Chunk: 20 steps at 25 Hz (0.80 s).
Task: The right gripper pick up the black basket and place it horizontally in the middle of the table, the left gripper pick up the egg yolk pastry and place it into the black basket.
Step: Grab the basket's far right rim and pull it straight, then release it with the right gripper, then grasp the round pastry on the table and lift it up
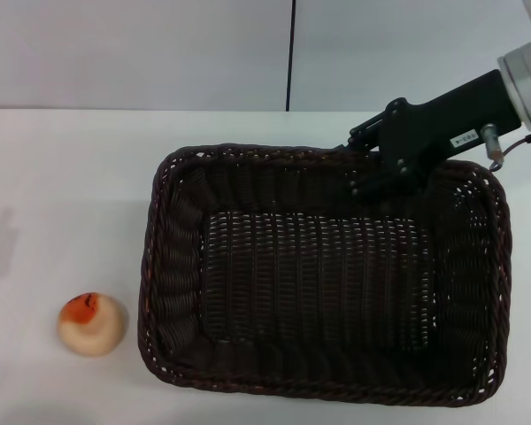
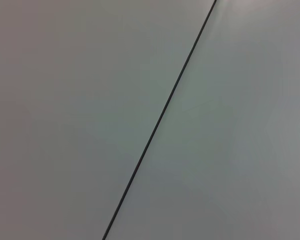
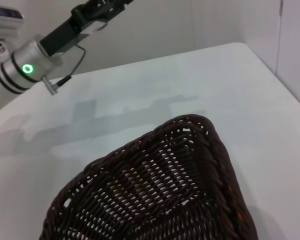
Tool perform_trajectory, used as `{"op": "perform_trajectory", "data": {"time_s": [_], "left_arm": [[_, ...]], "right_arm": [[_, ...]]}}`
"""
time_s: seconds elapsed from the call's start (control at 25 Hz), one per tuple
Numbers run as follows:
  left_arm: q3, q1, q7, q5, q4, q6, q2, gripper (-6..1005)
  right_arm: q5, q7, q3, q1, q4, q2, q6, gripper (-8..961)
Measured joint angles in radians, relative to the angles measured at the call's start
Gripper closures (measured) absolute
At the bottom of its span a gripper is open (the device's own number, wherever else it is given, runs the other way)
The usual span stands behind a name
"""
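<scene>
The black basket (image 1: 323,283) lies lengthwise on the white table (image 1: 62,195), right of centre. It also shows in the right wrist view (image 3: 155,195). My right gripper (image 1: 361,162) is at the middle of the basket's far rim, open, with one finger outside the rim and one inside. The egg yolk pastry (image 1: 91,324) sits on the table to the left of the basket, near the front edge, untouched. My left gripper (image 3: 101,9) is raised high above the table, far from the pastry. It shows only in the right wrist view.
A grey wall with a dark vertical seam (image 1: 291,53) stands behind the table. The seam also shows in the left wrist view (image 2: 160,117). The inside of the basket holds nothing.
</scene>
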Motion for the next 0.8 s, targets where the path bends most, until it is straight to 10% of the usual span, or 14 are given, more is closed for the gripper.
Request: {"op": "perform_trajectory", "data": {"time_s": [0.28, 0.8], "left_arm": [[0.017, 0.0, 0.0, 0.009, 0.003, -0.001, 0.0, 323], [0.097, -0.007, 0.0, 0.013, 0.034, -0.002, 0.004, 325]], "right_arm": [[0.013, -0.007, 0.012, -0.023, 0.001, 0.008, 0.083, 445], [0.243, -0.202, 0.164, -0.124, 0.074, 0.009, 0.273, 444]]}}
